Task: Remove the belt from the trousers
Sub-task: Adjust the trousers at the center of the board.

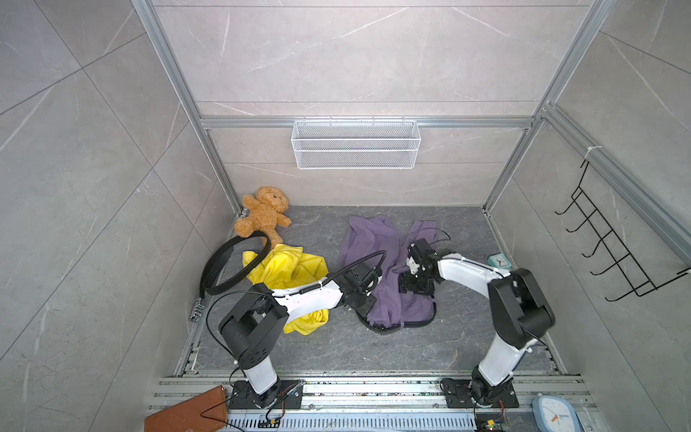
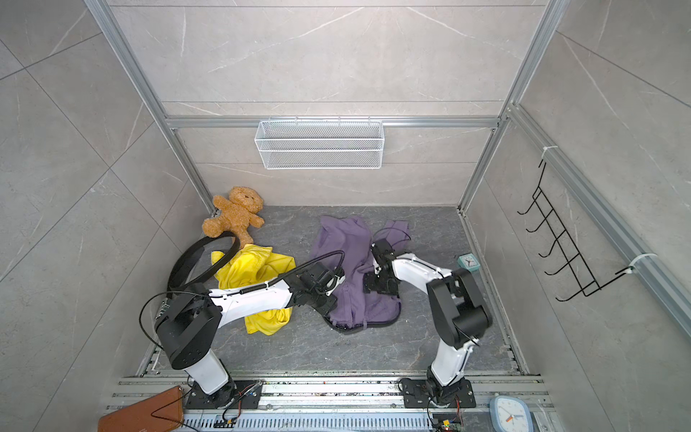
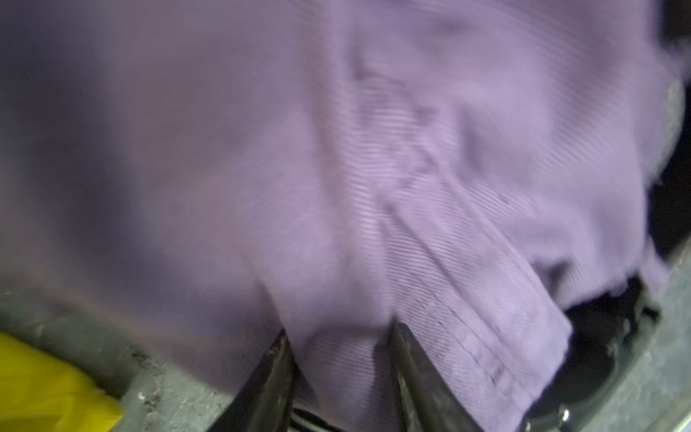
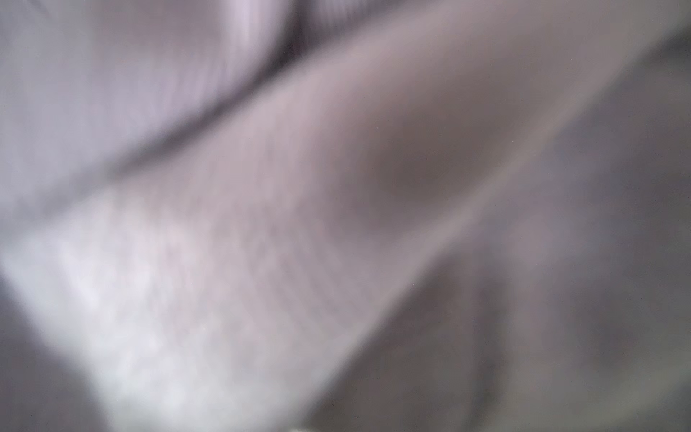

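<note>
Since the left gripper has its jaws only a narrow way apart with a fold of the purple corduroy trousers bunched between them (honestly can't tell if it's clamped or just straddling), my big worry is that it's got cloth and not the strap. The black leather belt with metal eyelets looks threaded round the waistband at the near end of the trousers, just beside those jaws. Pull from here and I'd guess the whole garment slides across the dark grey stone-look table instead of the belt feeding out. The right gripper is pressed into the trousers past the waistband with its jaws buried and part open. If it pins loosely, everything drags. Also, a second loose black belt lies on the crumpled yellow garment, well apart but easy to mix up.
</note>
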Tool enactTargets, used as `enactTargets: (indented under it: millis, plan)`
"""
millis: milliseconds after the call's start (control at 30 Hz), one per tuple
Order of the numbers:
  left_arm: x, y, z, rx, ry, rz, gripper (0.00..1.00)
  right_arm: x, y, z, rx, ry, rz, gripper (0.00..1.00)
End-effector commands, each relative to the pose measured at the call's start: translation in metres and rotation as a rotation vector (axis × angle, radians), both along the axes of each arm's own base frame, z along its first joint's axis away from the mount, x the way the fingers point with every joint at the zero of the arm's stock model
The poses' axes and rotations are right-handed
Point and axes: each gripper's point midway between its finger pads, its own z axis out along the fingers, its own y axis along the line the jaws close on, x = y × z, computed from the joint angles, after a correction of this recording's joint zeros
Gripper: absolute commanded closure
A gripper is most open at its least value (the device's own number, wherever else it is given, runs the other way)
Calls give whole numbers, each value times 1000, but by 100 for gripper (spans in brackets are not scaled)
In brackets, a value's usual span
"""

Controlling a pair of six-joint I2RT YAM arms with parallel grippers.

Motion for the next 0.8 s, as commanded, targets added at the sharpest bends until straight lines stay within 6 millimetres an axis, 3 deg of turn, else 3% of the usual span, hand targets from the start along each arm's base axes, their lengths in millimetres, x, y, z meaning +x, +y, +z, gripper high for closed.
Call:
enactTargets:
  millis: [0,67,133,200,233,300,400,467,600,767]
  plan:
    - [-40,-21,-2,-65,207,-22,62,41,50,8,154,-57,163,30]
    - [-54,-38,1,-117,280,-35,62,61,36,39,92,-154,147,26]
    - [-62,-52,8,-165,331,-28,61,64,13,82,93,-230,92,20]
    - [-59,-59,20,-204,305,6,56,43,-10,119,107,-262,47,14]
    - [-55,-61,29,-233,280,24,52,27,-19,124,104,-252,31,12]
    - [-40,-57,53,-281,193,72,47,-15,-31,113,111,-180,-3,11]
    - [-24,-50,85,-337,102,110,44,-70,-48,75,111,-70,-102,12]
    - [-17,-43,98,-339,65,122,44,-89,-60,60,102,-73,-194,13]
    - [-12,-28,106,-323,43,138,43,-101,-74,46,84,-85,-302,14]
    - [-8,-14,108,-321,18,166,43,-102,-56,14,126,-39,-322,19]
